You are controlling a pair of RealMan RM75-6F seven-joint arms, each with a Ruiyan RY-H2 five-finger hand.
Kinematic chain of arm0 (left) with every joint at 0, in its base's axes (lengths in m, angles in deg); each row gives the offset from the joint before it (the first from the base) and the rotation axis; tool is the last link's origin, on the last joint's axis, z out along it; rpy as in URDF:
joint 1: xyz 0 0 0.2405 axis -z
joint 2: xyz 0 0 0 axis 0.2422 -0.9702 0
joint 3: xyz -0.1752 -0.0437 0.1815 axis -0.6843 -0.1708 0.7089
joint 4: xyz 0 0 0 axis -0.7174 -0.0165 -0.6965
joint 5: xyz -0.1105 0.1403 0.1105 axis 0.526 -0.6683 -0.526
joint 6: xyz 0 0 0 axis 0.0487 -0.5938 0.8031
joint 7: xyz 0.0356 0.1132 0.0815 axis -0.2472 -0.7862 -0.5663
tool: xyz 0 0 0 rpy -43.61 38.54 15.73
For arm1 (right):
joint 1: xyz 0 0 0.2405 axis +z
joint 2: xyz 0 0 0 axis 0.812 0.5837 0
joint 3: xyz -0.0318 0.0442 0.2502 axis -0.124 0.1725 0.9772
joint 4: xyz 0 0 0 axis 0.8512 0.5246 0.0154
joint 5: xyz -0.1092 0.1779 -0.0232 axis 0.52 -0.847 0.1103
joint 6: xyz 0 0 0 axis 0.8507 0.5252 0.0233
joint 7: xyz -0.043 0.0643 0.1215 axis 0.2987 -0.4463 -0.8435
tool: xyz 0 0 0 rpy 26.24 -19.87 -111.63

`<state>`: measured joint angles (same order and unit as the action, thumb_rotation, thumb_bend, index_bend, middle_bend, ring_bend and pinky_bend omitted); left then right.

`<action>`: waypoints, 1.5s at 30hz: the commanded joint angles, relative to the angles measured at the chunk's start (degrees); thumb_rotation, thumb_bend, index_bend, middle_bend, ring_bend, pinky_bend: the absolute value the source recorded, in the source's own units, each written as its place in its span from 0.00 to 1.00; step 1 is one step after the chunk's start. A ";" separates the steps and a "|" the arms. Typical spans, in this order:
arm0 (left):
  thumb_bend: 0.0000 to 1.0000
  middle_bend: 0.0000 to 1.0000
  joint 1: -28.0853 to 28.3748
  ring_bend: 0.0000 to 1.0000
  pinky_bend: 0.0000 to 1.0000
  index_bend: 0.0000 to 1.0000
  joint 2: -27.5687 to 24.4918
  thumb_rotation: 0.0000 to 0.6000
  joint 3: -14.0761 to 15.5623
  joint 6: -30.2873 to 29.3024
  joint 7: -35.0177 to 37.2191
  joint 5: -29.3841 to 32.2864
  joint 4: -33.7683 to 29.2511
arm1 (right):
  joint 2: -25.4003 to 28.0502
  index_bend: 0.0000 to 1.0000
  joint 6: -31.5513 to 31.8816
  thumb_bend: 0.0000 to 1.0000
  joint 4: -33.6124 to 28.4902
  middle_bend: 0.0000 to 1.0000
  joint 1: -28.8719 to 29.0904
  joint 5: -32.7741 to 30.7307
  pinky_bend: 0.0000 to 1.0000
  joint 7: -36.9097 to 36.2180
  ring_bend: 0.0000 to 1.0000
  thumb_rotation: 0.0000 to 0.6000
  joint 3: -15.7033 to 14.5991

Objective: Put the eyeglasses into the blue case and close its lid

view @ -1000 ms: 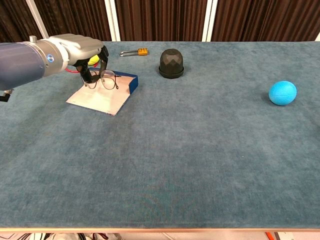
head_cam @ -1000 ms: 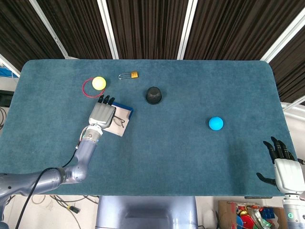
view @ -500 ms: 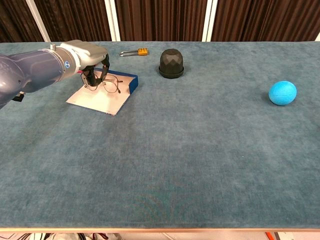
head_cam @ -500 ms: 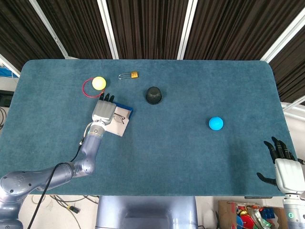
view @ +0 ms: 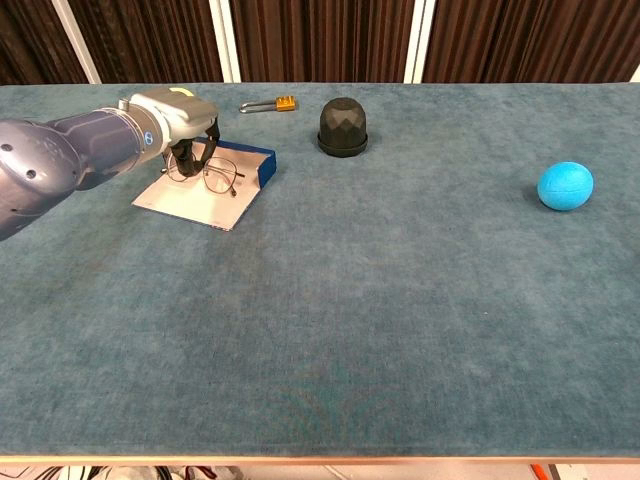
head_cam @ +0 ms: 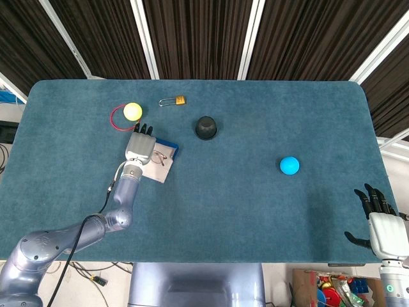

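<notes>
Blue case (view: 215,178) lies open at the counter's (view: 400,300) upper left, and the left robot hand (view: 180,115) pinches the eyeglasses (view: 212,177) just over its pale lining. Release and lid-closing remain. The right robot hand (head_cam: 381,224) idles lower right, fingers spread, empty.

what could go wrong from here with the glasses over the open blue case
1. The thin wire-framed eyeglasses are still pinched by the left hand and sit tilted over the open blue case; released like this, they may land askew on the pale flat lid panel.
2. If they sit askew, closing the lid could bend the frame.
3. The right hand hovers at the near right table corner, so nothing steadies the case.
</notes>
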<state>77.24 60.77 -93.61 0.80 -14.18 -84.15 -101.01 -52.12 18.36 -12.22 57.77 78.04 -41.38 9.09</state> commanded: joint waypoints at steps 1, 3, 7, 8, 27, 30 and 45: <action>0.48 0.09 0.33 0.00 0.00 0.58 1.32 1.00 -0.10 1.17 0.28 -0.22 2.23 | 0.02 0.13 -0.09 0.12 -0.03 0.00 0.00 -0.14 0.23 -0.03 0.00 1.00 0.02; 0.48 0.09 0.44 0.00 0.00 0.58 2.02 1.00 -0.17 1.64 0.38 -0.37 3.57 | 0.06 0.13 -0.21 0.12 -0.08 0.00 0.02 -0.30 0.23 -0.04 0.00 1.00 0.04; 0.48 0.09 0.69 0.00 0.00 0.58 3.19 1.00 -0.59 2.01 0.90 -0.94 5.73 | 0.09 0.13 -0.22 0.12 -0.18 0.00 0.02 -0.41 0.23 -0.05 0.00 1.00 0.08; 0.48 0.09 0.75 0.00 0.00 0.58 3.42 1.00 -0.71 2.10 1.00 -1.03 6.17 | 0.09 0.13 -0.22 0.12 -0.19 0.00 0.01 -0.41 0.23 -0.06 0.00 1.00 0.08; 0.48 0.09 1.89 0.00 0.00 0.58 5.95 1.00 -4.91 -0.64 -1.29 1.42 6.51 | 0.12 0.13 -0.16 0.12 -0.20 0.00 0.01 -0.38 0.23 -0.12 0.00 1.00 0.08; 0.48 0.09 2.03 0.00 0.00 0.57 6.17 1.00 -5.36 -1.15 -2.32 2.04 6.96 | 0.12 0.13 -0.13 0.12 -0.21 0.00 0.00 -0.38 0.23 -0.15 0.00 1.00 0.09; 0.47 0.06 1.02 0.00 0.00 0.09 3.08 1.00 -5.15 -4.30 -4.21 0.03 -1.09 | 0.01 0.13 -0.11 0.12 -0.24 0.00 -0.01 -0.69 0.23 0.10 0.00 1.00 0.19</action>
<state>78.66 65.15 -99.18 -1.77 -17.60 -83.22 -99.60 -52.11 18.25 -12.46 57.76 77.36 -41.28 9.28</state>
